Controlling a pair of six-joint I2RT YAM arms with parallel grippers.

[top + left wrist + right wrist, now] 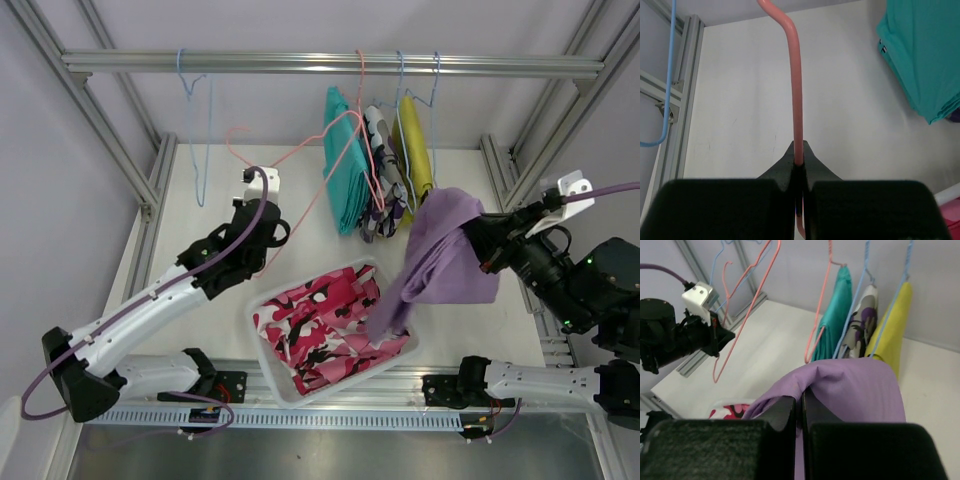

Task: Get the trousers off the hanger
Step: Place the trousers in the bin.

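The left gripper (799,162) is clenched on the pink hanger (797,90). The right gripper (802,399) grasps the lilac shorts (445,260) over the table (460,175)'s right edge, seemingly off any hanger. Teal shorts (345,170), camouflage shorts (385,195) and mustard shorts (415,150) hang near the far edge. Pink, black and white shorts (325,325) lie in the bin (300,285) at the near edge.

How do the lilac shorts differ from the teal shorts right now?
The lilac shorts are pinched in the right claw, off any hanger; the teal shorts hang from the rail, untouched. The lilac pair is bunched and draped; the teal pair hangs flat and straight. Both are plain-coloured cloth.
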